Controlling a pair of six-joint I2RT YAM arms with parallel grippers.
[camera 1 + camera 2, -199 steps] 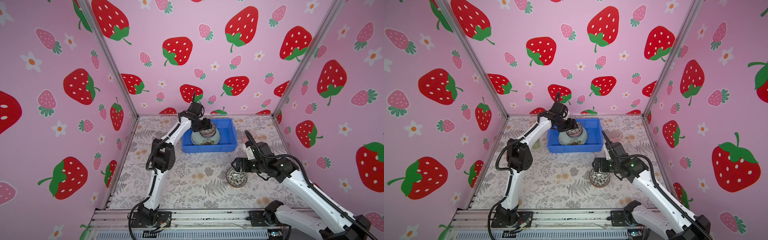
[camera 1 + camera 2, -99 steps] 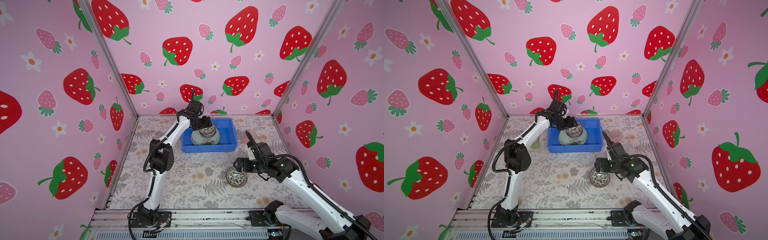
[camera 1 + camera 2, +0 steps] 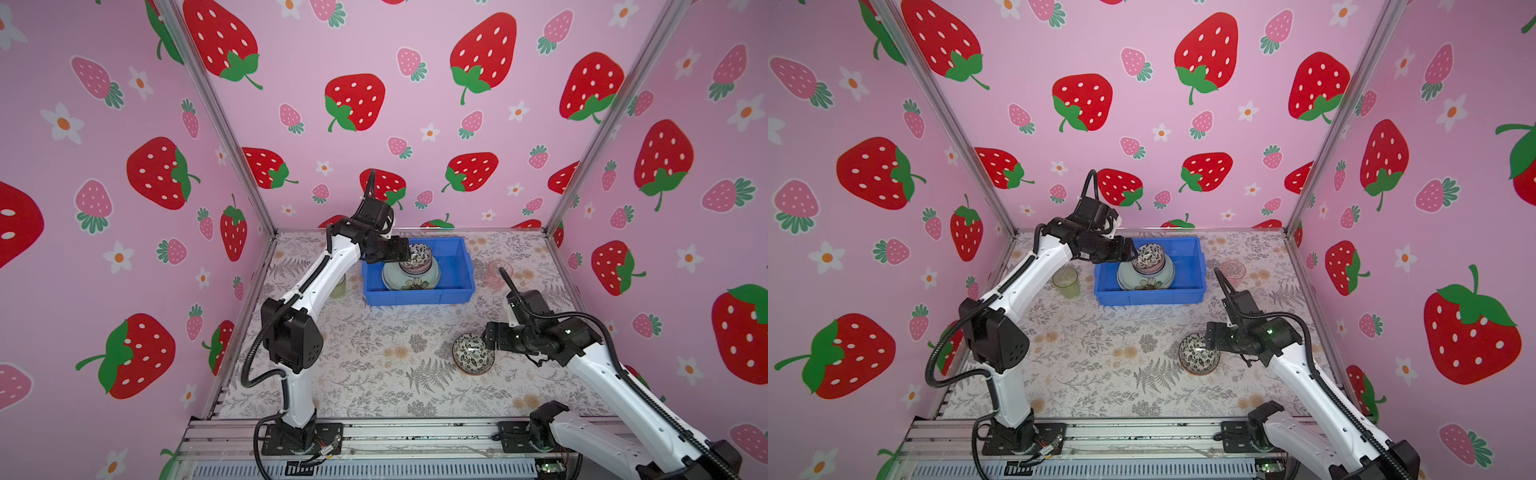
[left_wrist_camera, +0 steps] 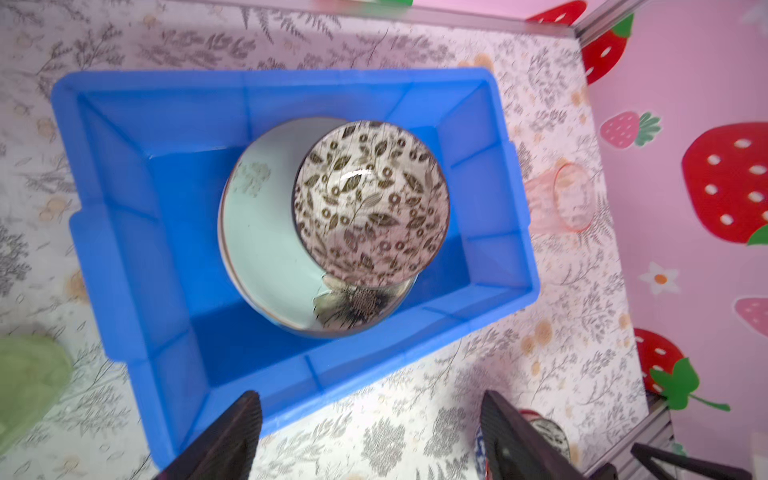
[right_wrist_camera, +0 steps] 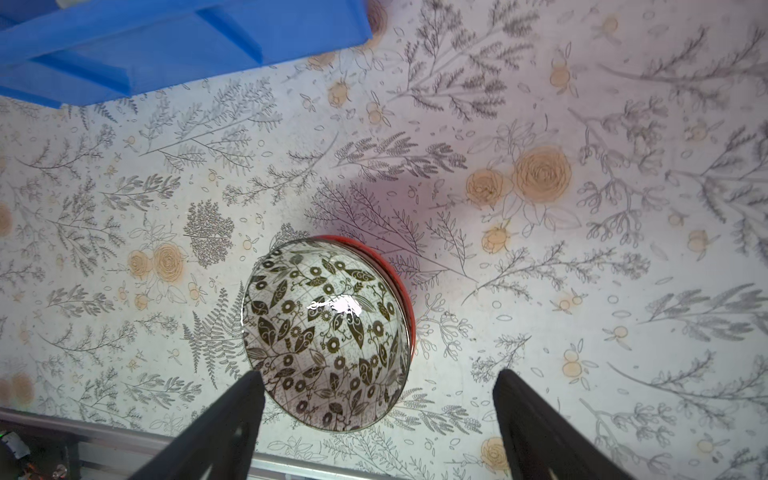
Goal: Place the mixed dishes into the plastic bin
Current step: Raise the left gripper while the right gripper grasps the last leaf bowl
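Note:
The blue plastic bin [image 3: 457, 286] [image 4: 104, 216] stands at the back of the table. In it lies a pale green flower plate [image 4: 262, 249] with a black-and-white leaf-patterned bowl [image 3: 415, 257] [image 4: 372, 203] on top. My left gripper [image 3: 405, 254] [image 4: 370, 436] hovers at the bin's left rim, open and empty. On the table near the front right sits a bowl [image 3: 473, 353] [image 5: 328, 332] with an orange-red outside and a leaf-patterned inside. My right gripper [image 3: 488, 337] [image 5: 378, 415] stands open just right of it, still well above the bowl, nothing between the fingers.
A green tumbler [image 3: 1066, 282] stands left of the bin, close to my left arm. A pink tumbler [image 3: 1233, 272] stands right of the bin, behind my right arm. Pink strawberry walls close in the left, back and right; a metal rail [image 3: 415, 432] runs along the front.
My left arm has drawn back toward the left, away from the bowl in the bin. My right gripper has shifted right, to the right side of the bowl on the table, and sunk slightly, its jaws slightly narrower.

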